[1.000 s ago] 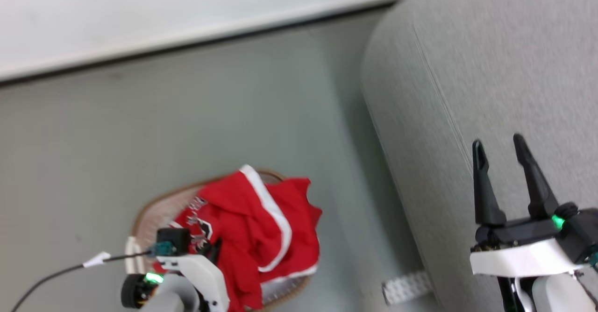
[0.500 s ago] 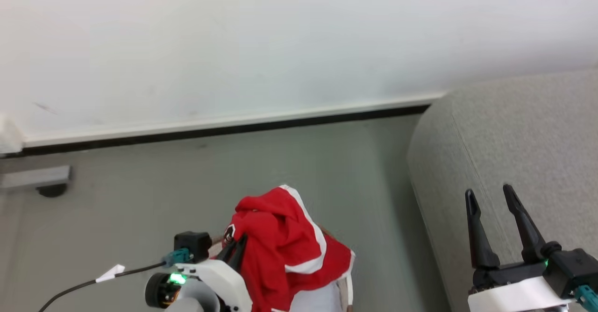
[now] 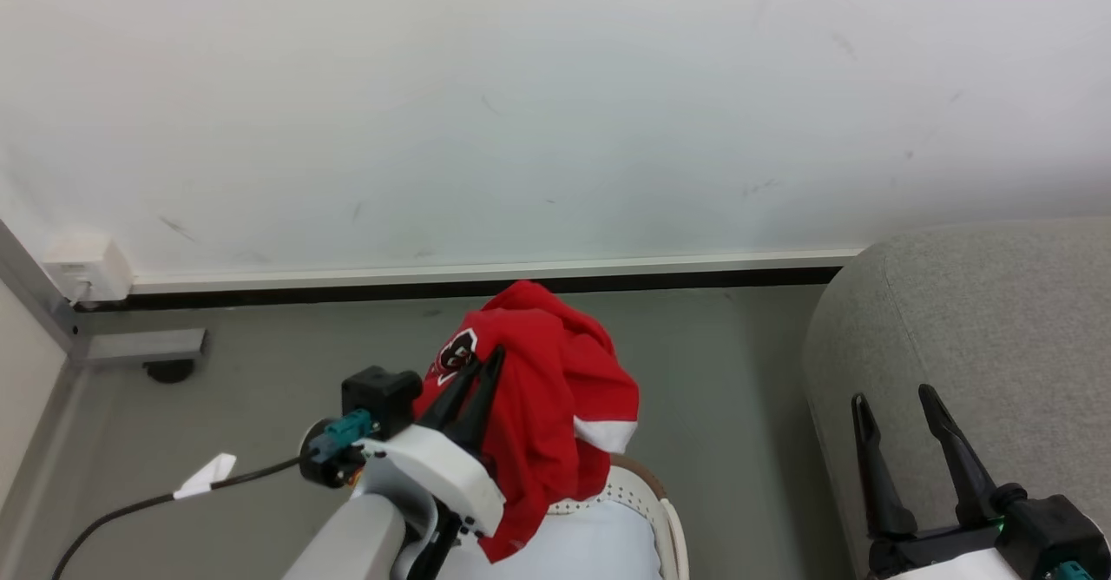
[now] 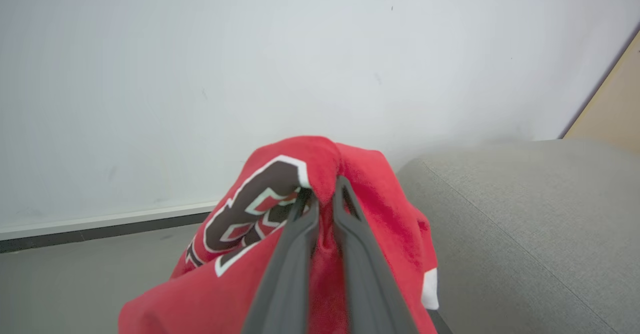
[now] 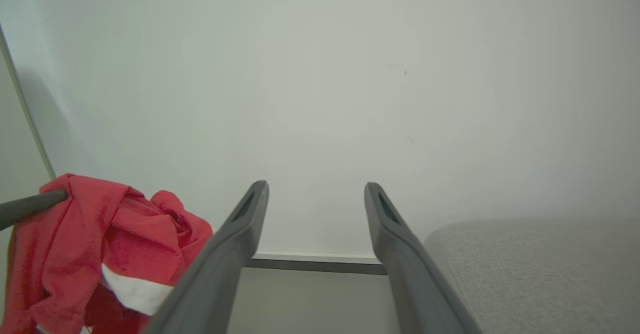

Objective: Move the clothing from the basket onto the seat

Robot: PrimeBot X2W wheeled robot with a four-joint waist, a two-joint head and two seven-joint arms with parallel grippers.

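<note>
- Left gripper (image 3: pixel 488 359): narrow, its two fingers clamped on a fold of the red jersey (image 3: pixel 555 389). The left wrist view shows the pinch close up, with red cloth bunched between the tips and part of the black-and-white print just left of them.
- Jersey: held in the air, draped over and past the fingers. In the head view its lower folds hang above the basket (image 3: pixel 664 510); the right wrist view adds a patch of white trim on its near side.
- Basket: at the head view's bottom edge, directly under the jersey, with its perforated wall and brown rim showing. Pale cloth (image 3: pixel 581 550) lies inside; I cannot tell what it is.
- Right gripper (image 3: pixel 894 398): wide, nothing between its fingers, hanging over the sofa's (image 3: pixel 998 319) rounded edge. The right wrist view looks between the fingers to the wall (image 3: pixel 521 85).
- Sofa: well right of the basket, with bare grey floor (image 3: pixel 738 406) between them. The left wrist view shows a seam running across its fabric.
- Cable (image 3: pixel 130 506): black with a white tag, trailing from the left wrist.
- Socket box (image 3: pixel 87 267): low on the wall at far left.
</note>
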